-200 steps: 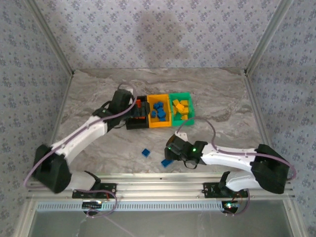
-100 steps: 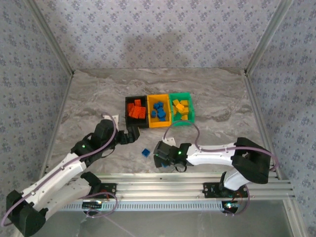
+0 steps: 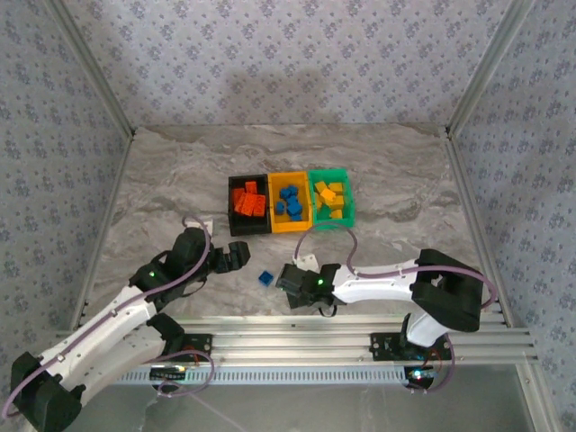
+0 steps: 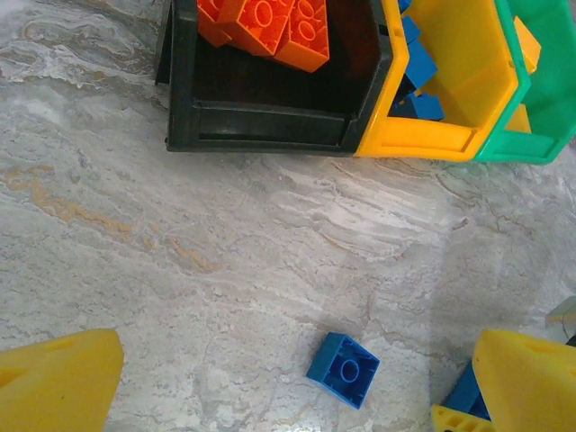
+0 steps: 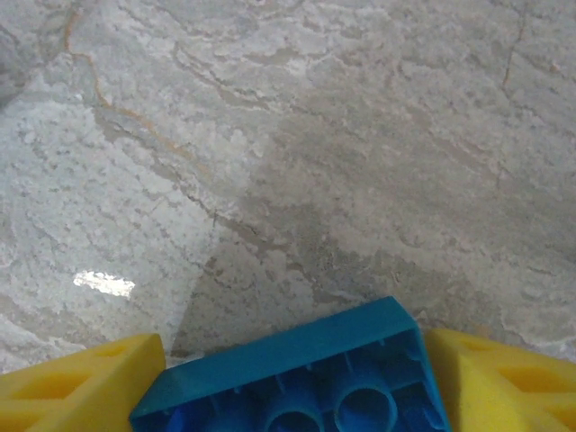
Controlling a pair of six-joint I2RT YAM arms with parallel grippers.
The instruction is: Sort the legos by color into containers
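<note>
The containers stand joined in a row: a black bin with orange-red legos, a yellow-orange bin with blue legos, and a green bin with yellow legos. One blue lego lies upside down on the marble, alone, just in front of my open left gripper. My right gripper is low at the table's near side, its yellow fingers pressed against both ends of another upside-down blue lego.
Marble tabletop inside patterned walls with metal corner posts. The loose blue lego sits between my two grippers, left and right, which are close together. An aluminium rail runs along the near edge.
My left arm has drawn back from the black bin to the near left. My right gripper has slid left and narrowed its jaws onto a blue lego.
</note>
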